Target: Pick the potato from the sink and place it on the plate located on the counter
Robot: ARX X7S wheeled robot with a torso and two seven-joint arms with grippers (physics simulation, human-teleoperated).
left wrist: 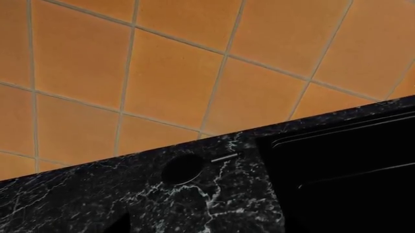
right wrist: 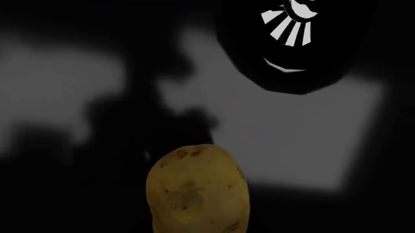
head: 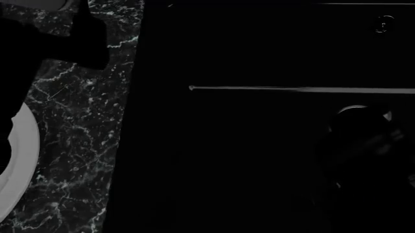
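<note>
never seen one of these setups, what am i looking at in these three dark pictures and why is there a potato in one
These are simulator renders from a two-armed wheeled robot working at a kitchen sink. Its job is to move a potato from the sink onto a plate.

The head camera looks down: the big black area is the sink, the veined black strip beside it is the counter, and the white curve at the edge is the plate.

The left arm's camera shows the counter's back edge, part of the sink, and an orange tiled wall.

The right arm's camera is down inside the sink, near the round drain, looking at the potato. The potato sits very close to that camera, but the right hand shows only as a dark shape in the head picture, so I cannot tell whether it is held.
</note>
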